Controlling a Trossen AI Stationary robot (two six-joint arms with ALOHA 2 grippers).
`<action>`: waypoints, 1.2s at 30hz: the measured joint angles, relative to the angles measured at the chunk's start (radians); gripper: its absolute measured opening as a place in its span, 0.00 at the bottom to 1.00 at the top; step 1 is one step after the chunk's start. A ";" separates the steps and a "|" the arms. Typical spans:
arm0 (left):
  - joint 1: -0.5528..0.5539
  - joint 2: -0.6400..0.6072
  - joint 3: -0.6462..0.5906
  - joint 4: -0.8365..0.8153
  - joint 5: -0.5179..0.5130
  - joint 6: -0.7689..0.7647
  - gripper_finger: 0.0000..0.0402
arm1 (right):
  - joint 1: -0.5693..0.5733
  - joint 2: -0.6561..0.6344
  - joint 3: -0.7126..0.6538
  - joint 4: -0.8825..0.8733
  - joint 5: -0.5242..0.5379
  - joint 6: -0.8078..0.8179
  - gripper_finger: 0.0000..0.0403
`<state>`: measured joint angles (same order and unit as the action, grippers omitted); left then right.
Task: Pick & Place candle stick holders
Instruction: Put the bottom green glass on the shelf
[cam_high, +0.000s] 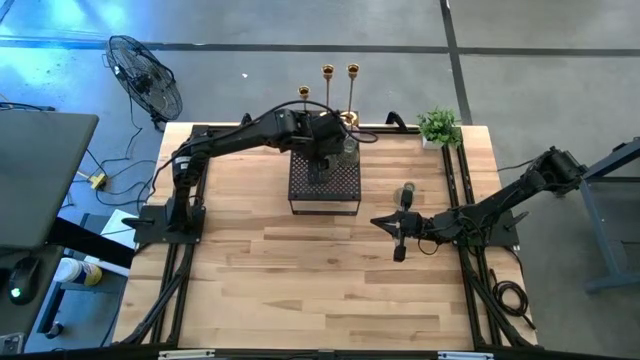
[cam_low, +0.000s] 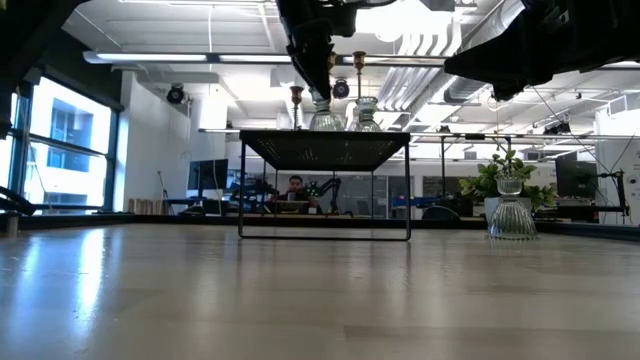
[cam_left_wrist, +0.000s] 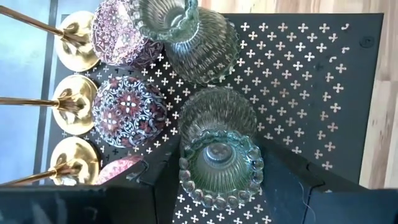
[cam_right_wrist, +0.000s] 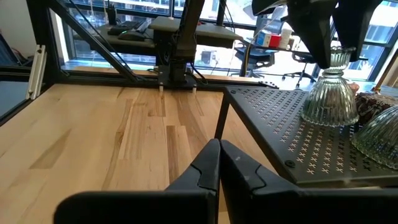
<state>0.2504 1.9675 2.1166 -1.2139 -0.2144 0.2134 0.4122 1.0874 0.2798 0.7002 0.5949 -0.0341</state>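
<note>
Green glass cup (cam_left_wrist: 221, 163) in left pincer (cam_left_wrist: 221, 180) stands mid-stand (cam_left_wrist: 311, 74), edges clear.

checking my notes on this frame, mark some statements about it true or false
1. The left gripper is over the black mesh stand, its fingers around a pale green glass cup. True.
2. The right gripper holds a gold candlestick. False: it is shut on nothing, low over the bare table beside the stand.
3. Three gold candlesticks stand in a row along one edge of the stand. True.
4. The potted plant sits on top of the stand. False: it is at the table's far right corner.
5. One glass cup sits on the table off the stand. True.
</note>
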 joint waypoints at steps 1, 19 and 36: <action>0.000 0.000 0.000 0.000 0.002 0.000 0.44 | 0.000 0.000 0.000 0.000 0.000 0.000 0.00; 0.000 0.000 -0.001 0.009 0.014 0.000 0.59 | 0.000 0.000 0.000 0.000 0.000 0.000 0.01; -0.009 0.000 0.174 -0.094 -0.006 0.044 0.61 | 0.000 0.000 0.000 0.000 0.000 0.000 0.00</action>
<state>0.2410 1.9675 2.2907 -1.3080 -0.2209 0.2577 0.4120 1.0874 0.2798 0.7002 0.5945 -0.0345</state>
